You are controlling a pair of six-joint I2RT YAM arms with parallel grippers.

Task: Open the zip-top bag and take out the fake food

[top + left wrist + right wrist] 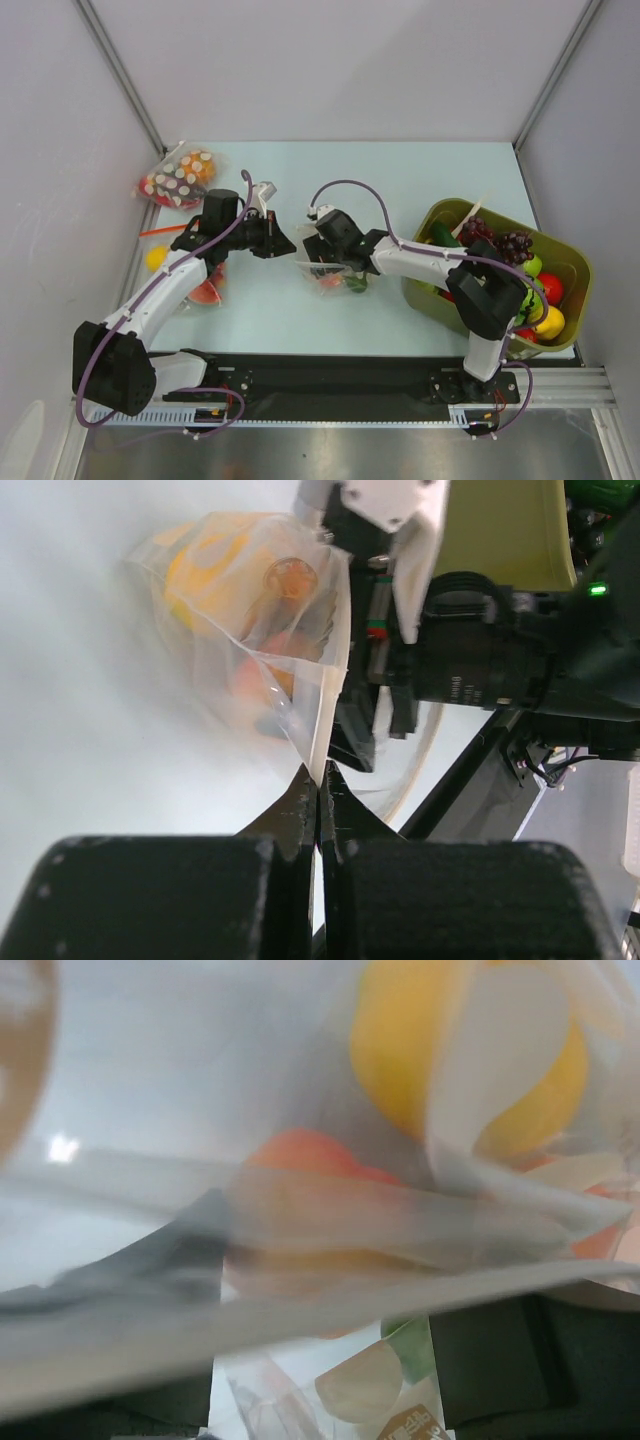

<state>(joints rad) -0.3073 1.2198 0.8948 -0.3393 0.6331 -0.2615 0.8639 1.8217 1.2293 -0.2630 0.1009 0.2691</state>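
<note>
The zip-top bag (322,268) hangs between my two grippers at the table's middle, plain and clear. My left gripper (287,241) is shut on the bag's top edge, and its tips pinch the film (321,780). In the left wrist view the bag (300,650) holds an orange-yellow fruit (200,565) and a pink-orange peach (255,680). My right gripper (316,248) is against the bag's other side. In the right wrist view the bag (300,1300) covers the lens, with the yellow fruit (400,1050), peach (310,1160) and green piece (412,1345) inside. Its finger bases stand apart; the tips are hidden.
A green bin (568,262) of fake fruit stands at the right. A dotted bag showing red and orange (178,178) lies at the far left. A clear bag with a red piece (205,292) and a yellow fruit (155,258) inside lies beside the left arm.
</note>
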